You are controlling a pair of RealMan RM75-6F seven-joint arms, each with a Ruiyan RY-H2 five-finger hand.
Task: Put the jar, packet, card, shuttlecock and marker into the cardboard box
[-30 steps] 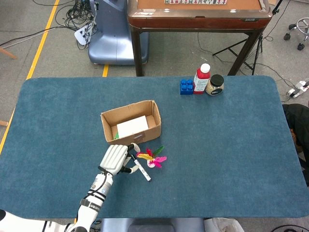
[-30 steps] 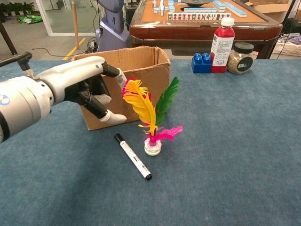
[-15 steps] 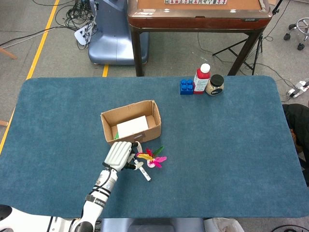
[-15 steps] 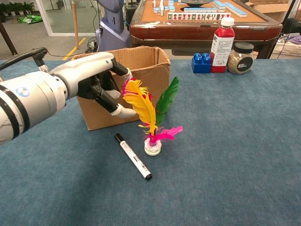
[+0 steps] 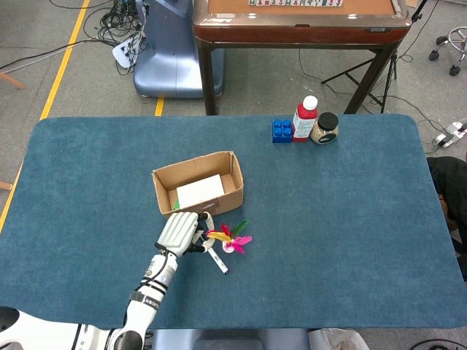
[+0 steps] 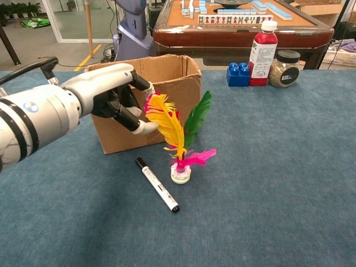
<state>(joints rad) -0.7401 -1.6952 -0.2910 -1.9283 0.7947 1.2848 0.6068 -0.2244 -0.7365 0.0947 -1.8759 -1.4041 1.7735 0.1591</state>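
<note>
The cardboard box stands left of the table's middle with a white flat item inside. In front of it the shuttlecock stands on its base, its yellow, green and pink feathers up. The black-and-white marker lies just left of it. My left hand hovers by the box's front wall, fingers curved and apart, tips right at the yellow feather; no grip shows. The jar stands at the far edge. My right hand is out of sight.
A red bottle and a blue block stand next to the jar at the far edge. A wooden table stands beyond the blue tabletop.
My left hand has moved only slightly, staying by the shuttlecock's feathers. The objects have stayed in place.
</note>
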